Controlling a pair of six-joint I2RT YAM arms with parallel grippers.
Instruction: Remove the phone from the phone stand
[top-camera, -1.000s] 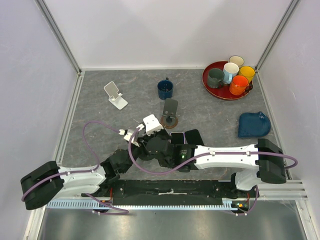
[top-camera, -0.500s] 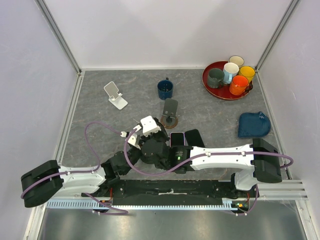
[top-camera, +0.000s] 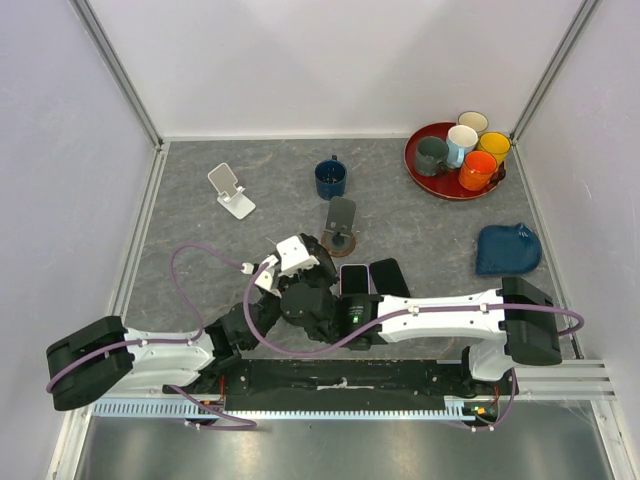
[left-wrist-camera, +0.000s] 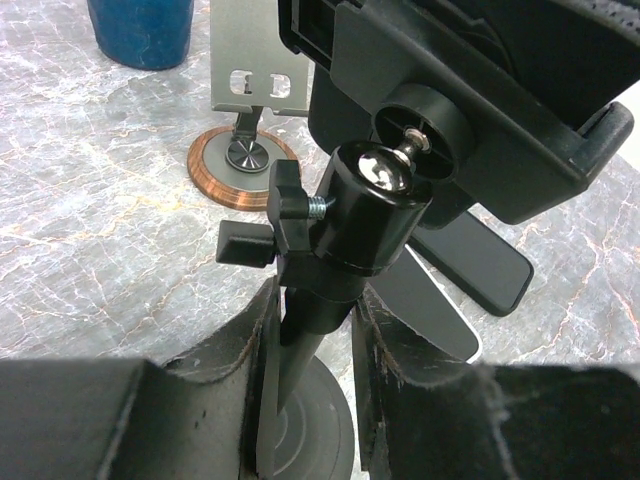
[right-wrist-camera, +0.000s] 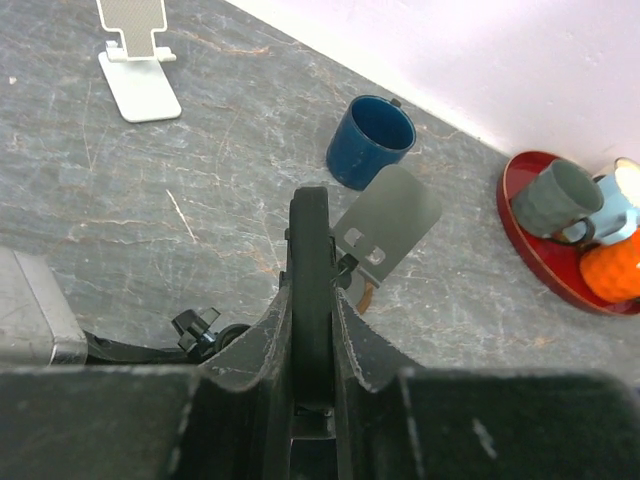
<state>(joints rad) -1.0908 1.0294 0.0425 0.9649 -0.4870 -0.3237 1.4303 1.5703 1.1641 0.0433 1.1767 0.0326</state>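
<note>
A black phone stand with a ball head stands at the table's middle. Its clamp holds a dark phone at the top right of the left wrist view. My left gripper is shut on the stand's stem just under the ball head; in the top view it sits under the white wrist camera. My right gripper is shut on the phone, seen edge-on as a thin black slab between the fingers. In the top view the right gripper is right beside the left one.
Two loose phones lie flat just right of the grippers. A grey stand on a copper base, a blue mug and a white stand stand beyond. A red tray of mugs is far right, with a blue cloth nearer.
The right gripper has barely moved, still up against the left gripper and the stand. The left wrist has shifted slightly left.
</note>
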